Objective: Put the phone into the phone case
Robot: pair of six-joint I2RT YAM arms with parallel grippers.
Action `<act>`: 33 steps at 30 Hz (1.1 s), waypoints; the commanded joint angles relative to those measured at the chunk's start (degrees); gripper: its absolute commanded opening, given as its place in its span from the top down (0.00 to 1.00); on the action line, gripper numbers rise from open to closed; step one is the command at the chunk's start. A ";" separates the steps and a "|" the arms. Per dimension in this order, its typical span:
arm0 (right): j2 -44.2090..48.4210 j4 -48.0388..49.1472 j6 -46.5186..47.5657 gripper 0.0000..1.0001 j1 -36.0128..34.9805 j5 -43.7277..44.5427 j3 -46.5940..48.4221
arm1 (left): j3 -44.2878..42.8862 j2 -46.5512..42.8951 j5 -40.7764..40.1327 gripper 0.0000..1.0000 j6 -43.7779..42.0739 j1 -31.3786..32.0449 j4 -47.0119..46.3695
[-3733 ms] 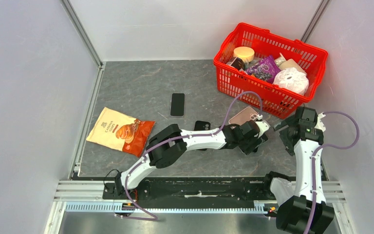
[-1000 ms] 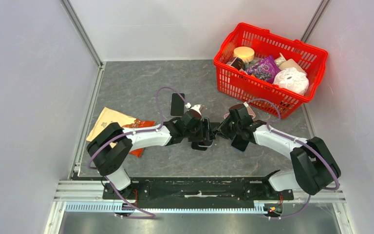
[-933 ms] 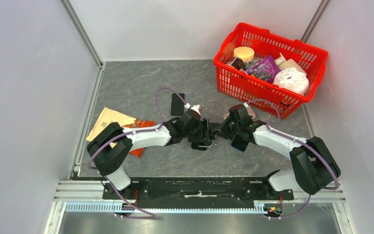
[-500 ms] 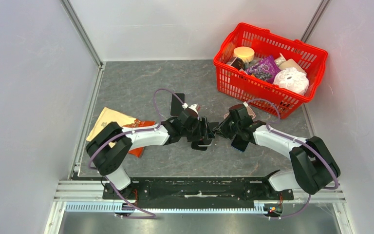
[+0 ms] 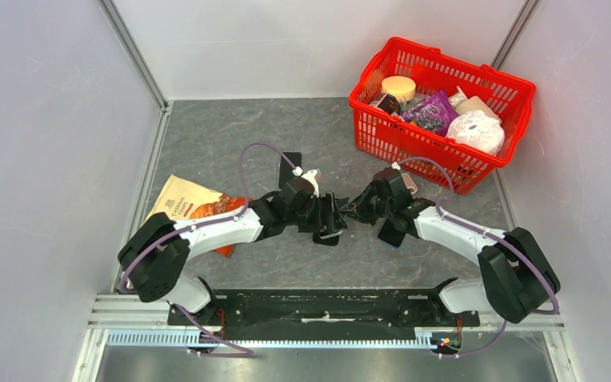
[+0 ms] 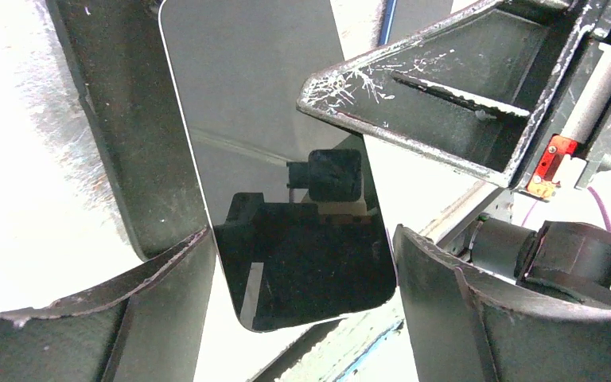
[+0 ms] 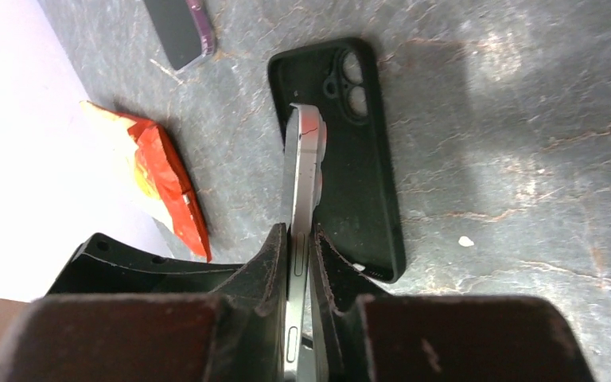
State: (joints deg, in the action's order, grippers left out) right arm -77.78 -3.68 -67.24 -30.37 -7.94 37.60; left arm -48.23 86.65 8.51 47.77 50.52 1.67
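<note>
Right gripper [image 7: 296, 236] pinches the silver phone [image 7: 303, 171] edge-on above the black phone case [image 7: 366, 191], its near end hidden; grey tabletop [image 7: 525, 159] lies open right of the case. Left gripper [image 6: 302, 239] straddles the screen, contact unclear.

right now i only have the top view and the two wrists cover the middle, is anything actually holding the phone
observer: yes, the right gripper is clamped on the phone, which stands on its edge.
operator: where's the case then
observer: the phone case lies flat on the table, open side up. In the right wrist view the phone's camera end sits over it.
operator: and the left one
observer: the left gripper has a finger beside each long edge of the phone, with the screen facing its camera. I can't tell whether it is gripping.
</note>
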 commanded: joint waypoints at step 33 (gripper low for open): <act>11.57 -9.19 7.58 1.00 0.95 11.90 0.35 | -12.13 -0.97 -16.64 0.49 -17.50 -1.31 17.75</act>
State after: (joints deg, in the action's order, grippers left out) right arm -70.17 -12.62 -61.80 -29.45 1.67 36.77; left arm -53.95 80.99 3.36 36.42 49.67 13.89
